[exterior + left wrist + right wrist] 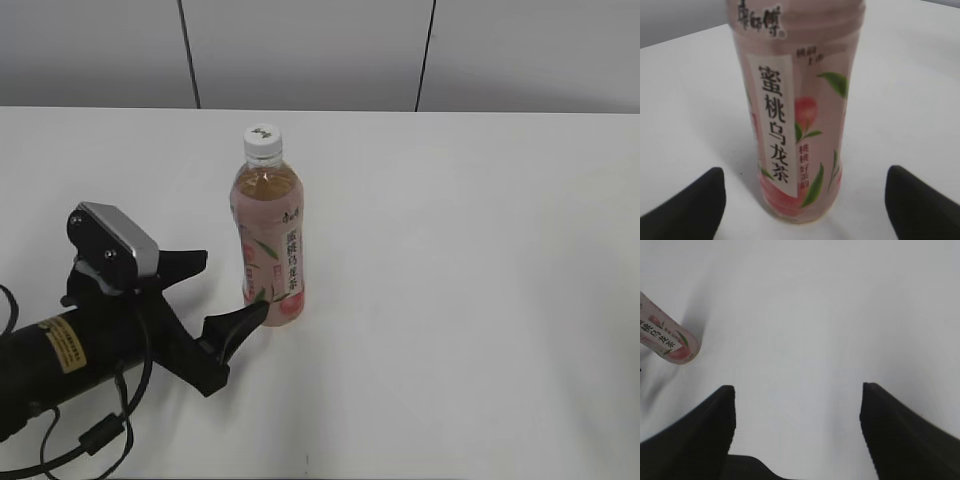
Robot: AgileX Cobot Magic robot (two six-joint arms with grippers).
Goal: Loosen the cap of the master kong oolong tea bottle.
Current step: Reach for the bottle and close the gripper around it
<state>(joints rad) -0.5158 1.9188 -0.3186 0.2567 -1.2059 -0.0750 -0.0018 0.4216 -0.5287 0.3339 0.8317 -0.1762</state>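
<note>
Your left gripper sits spread wide just left of the upright bottle — cap on — while your right gripper gapes over bare table.

The master kong oolong tea bottle looks like clear, smooth plastic, faintly glossy above its label; the label is a thin pink film with a soft sheen, printed with peaches and leaves; the cap is white plastic with a ribbed side; the table is a smooth, matt white surface; the left gripper has matt black plastic fingers and a brushed grey metal-looking block on its wrist; the right gripper looks equally matt black.
</note>
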